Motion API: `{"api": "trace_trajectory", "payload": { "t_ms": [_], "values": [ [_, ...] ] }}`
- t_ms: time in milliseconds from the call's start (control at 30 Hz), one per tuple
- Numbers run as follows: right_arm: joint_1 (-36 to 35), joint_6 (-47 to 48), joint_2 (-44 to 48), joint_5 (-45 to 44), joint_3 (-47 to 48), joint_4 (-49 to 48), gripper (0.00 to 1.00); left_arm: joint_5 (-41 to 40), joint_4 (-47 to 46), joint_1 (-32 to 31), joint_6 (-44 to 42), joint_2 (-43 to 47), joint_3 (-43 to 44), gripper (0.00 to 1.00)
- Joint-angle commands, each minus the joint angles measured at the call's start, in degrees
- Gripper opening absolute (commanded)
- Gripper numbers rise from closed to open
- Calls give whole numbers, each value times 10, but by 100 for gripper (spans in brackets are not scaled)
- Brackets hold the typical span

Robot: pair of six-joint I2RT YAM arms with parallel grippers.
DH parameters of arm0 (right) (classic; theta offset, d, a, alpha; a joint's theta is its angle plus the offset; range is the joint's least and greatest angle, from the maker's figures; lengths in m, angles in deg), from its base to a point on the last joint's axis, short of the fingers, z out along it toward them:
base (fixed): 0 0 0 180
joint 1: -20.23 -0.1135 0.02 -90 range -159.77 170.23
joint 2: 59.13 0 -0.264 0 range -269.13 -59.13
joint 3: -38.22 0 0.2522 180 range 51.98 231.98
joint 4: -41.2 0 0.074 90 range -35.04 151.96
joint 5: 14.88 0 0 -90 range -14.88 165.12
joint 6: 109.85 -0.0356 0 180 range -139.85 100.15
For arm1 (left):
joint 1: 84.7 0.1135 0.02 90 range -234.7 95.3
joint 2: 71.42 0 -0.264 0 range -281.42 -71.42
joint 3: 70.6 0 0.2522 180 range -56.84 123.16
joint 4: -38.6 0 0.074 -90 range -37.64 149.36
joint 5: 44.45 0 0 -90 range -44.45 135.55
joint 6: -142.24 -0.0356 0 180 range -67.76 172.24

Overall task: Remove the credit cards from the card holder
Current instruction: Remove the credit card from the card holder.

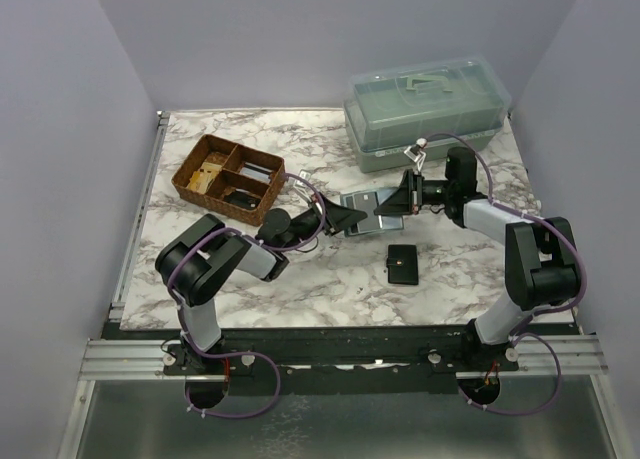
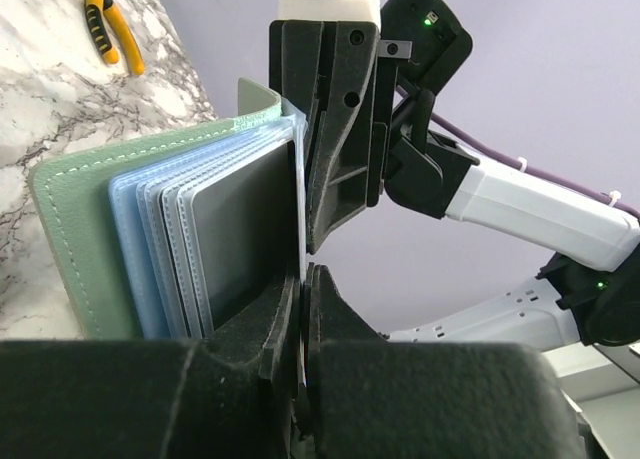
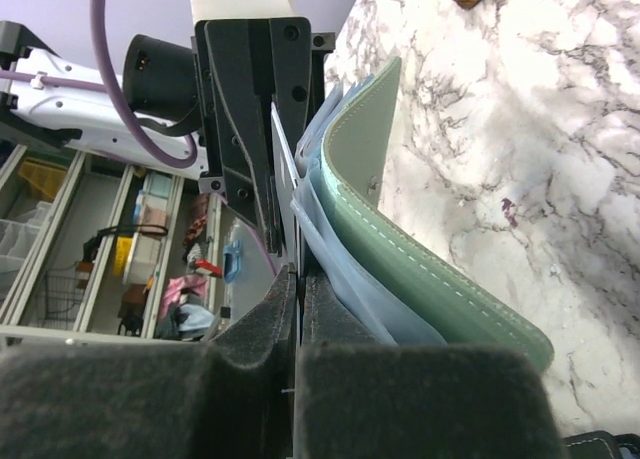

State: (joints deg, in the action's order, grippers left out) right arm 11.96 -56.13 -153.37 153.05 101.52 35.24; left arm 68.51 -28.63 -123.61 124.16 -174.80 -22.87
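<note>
The sage-green card holder (image 1: 358, 201) hangs open above the table's middle, between my two grippers. Its green cover (image 2: 70, 229) and fanned pale blue sleeves (image 2: 150, 249) show in the left wrist view, with a dark grey flat face (image 2: 245, 229) in the front sleeve. My left gripper (image 2: 303, 284) is shut on a thin pale leaf at the holder's inner edge. My right gripper (image 3: 300, 279) is shut on the same thin leaf from the opposite side, beside the cover (image 3: 420, 259). Whether that leaf is a sleeve or one of the credit cards I cannot tell.
A black snap wallet (image 1: 402, 263) lies flat just in front of the grippers. A wicker basket (image 1: 228, 177) with compartments stands at the back left. A translucent green lidded box (image 1: 425, 109) sits at the back right. Yellow-handled pliers (image 2: 110, 24) lie on the marble.
</note>
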Motion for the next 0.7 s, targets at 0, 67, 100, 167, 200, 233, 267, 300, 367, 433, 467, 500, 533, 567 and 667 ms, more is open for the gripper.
{"api": "trace_trajectory", "payload": {
  "t_ms": [0,67,100,167,200,233,267,300,367,433,467,500,533,567,667],
  "values": [
    [-15,-16,5,10,-11,-39,0,34,-90,-17,27,22,-15,7],
    [-12,-20,8,10,-14,-44,0,37,-102,-10,34,24,-21,7],
    [-12,-21,8,11,-14,-46,0,38,-103,-9,34,27,-23,7],
    [-10,-25,7,14,-15,-50,0,41,-104,-5,33,32,-26,8],
    [-10,-29,5,17,-16,-55,0,44,-104,-5,33,34,-26,8],
    [-10,-33,4,18,-17,-59,0,44,-104,-3,33,35,-27,9],
    [-10,-36,4,19,-18,-63,0,46,-104,-2,33,37,-28,9],
    [-9,-37,3,20,-19,-64,0,47,-105,0,33,39,-29,9],
    [-7,-39,2,21,-18,-66,0,48,-106,3,33,43,-31,9],
    [-5,-41,2,21,-20,-68,0,49,-108,6,34,49,-35,10],
    [-5,-41,3,21,-20,-69,0,49,-110,9,35,52,-38,10],
    [-4,-42,2,21,-20,-69,0,50,-111,11,36,54,-39,10],
    [-4,-42,2,21,-20,-69,0,51,-112,13,37,56,-41,10],
    [-3,-42,1,21,-21,-70,0,52,-113,14,38,58,-42,10],
    [-2,-43,2,21,-21,-70,0,53,-117,19,41,60,-47,11]
  ]
}}
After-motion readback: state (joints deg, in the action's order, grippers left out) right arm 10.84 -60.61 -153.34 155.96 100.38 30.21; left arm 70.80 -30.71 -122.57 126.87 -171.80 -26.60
